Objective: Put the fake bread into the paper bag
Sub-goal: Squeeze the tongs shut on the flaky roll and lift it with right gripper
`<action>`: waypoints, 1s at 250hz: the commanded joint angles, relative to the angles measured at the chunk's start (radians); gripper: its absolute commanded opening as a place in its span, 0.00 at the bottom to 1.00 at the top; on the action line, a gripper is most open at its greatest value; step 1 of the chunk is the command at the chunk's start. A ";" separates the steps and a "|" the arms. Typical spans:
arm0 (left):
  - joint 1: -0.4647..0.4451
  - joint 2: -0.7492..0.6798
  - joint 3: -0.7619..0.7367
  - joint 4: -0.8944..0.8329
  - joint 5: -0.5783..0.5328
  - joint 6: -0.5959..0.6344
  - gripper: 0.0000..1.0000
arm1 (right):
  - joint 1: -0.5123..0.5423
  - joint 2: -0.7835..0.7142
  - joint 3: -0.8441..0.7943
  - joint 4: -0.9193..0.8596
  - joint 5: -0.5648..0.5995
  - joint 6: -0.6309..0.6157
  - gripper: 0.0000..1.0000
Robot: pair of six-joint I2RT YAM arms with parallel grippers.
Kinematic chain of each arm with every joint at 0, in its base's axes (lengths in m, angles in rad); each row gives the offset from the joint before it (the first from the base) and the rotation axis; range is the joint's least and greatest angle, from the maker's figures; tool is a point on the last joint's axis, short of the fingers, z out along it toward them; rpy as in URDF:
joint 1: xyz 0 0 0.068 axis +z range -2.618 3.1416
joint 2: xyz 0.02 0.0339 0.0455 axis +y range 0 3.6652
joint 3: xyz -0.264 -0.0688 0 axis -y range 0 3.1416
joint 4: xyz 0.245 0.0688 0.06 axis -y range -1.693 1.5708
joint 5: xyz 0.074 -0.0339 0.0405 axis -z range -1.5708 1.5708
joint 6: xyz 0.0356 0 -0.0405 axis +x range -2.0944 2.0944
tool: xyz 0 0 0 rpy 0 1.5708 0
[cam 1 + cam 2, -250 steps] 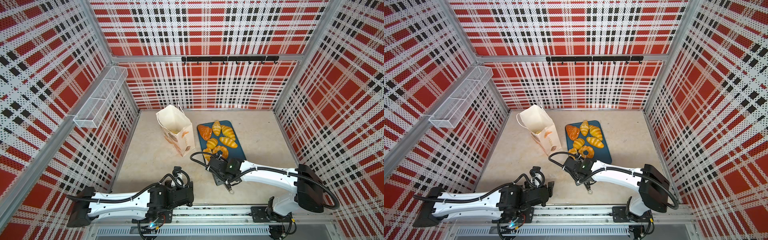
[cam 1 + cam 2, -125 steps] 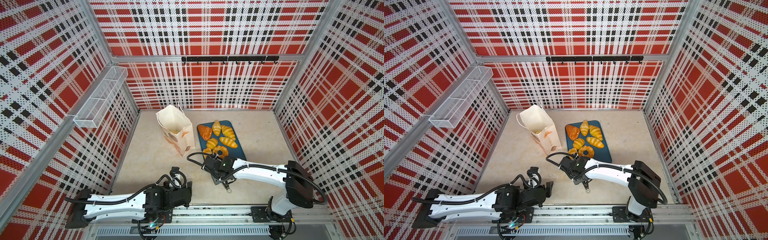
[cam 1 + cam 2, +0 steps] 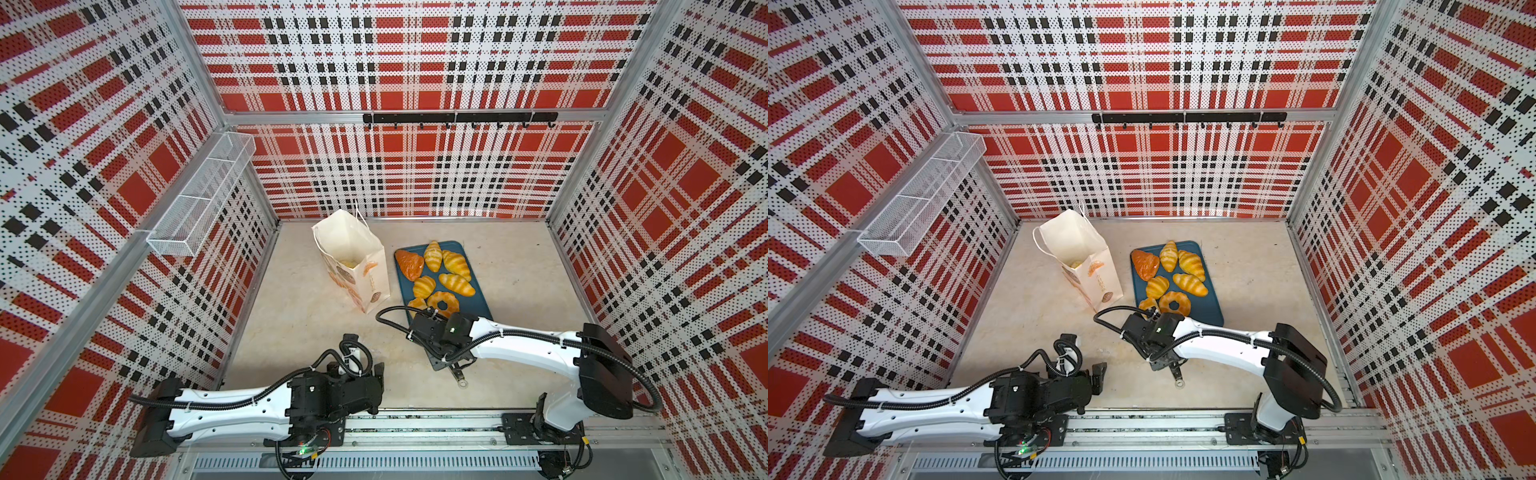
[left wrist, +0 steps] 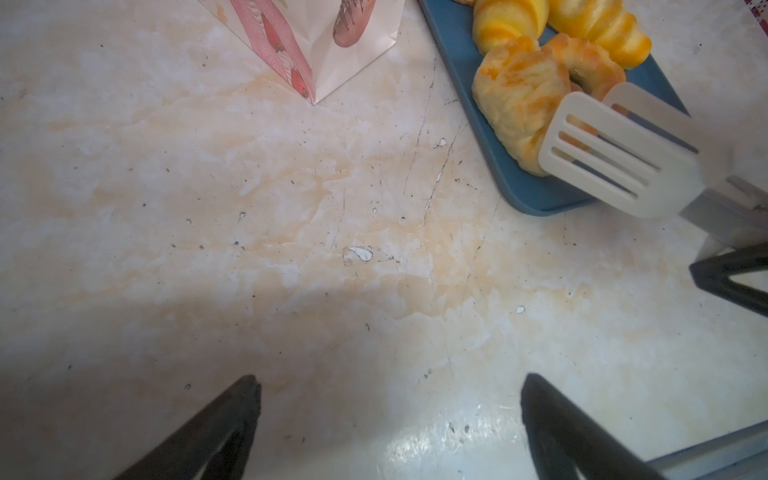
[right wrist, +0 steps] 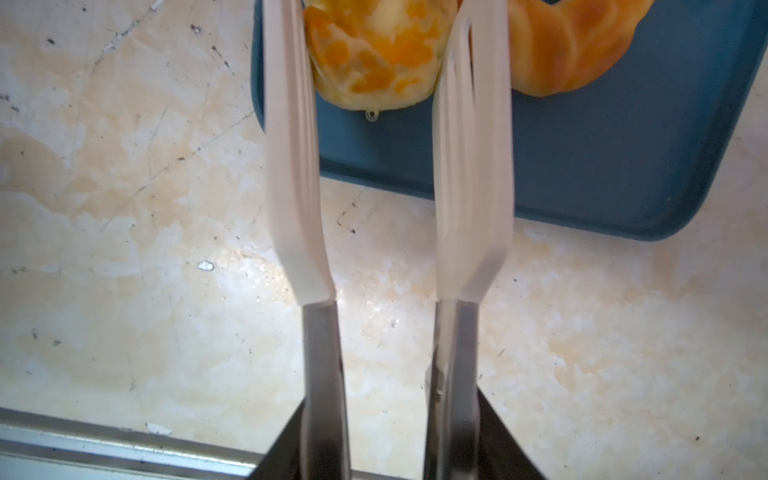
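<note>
Several glossy fake bread pieces lie on a dark-blue tray [image 3: 478, 303]: croissants [image 3: 456, 264], a ring doughnut [image 3: 443, 302] and an orange-brown piece [image 3: 409, 264]. My right gripper [image 5: 388, 432] is shut on the metal arms of white-bladed tongs [image 5: 291, 166]. The blades flank a yellow bun [image 5: 374, 54] at the tray's near left corner, which also shows in the left wrist view as the bun [image 4: 515, 99]. The paper bag [image 3: 357, 266] stands open left of the tray with a yellow piece [image 3: 348, 262] inside. My left gripper [image 4: 388, 399] hangs open over bare table.
The marble-look table [image 3: 316, 324] is walled by plaid panels. A white wire basket [image 3: 199, 203] hangs on the left wall and a black hook rail [image 3: 457, 118] on the back wall. The tongs' ring end [image 3: 461, 380] sticks out behind the right wrist.
The right arm has stayed at the tray's near left corner, and the tong blades have drawn closer together around the bun. The left gripper stays open.
</note>
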 commanded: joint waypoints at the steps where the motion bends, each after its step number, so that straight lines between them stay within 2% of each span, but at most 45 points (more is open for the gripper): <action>1: -0.007 0.004 0.000 0.000 -0.024 -0.023 0.99 | 0.000 -0.083 -0.042 -0.006 -0.007 -0.018 0.47; 85: -0.020 0.045 0.016 0.001 -0.031 -0.038 0.99 | 0.000 -0.158 -0.123 0.023 -0.029 -0.032 0.56; 155: -0.024 0.059 0.022 0.000 -0.031 -0.038 0.99 | 0.000 -0.082 -0.069 0.025 0.000 -0.053 0.60; 250: -0.028 0.047 0.017 -0.001 -0.032 -0.038 0.99 | -0.017 -0.002 -0.005 0.049 0.025 -0.076 0.60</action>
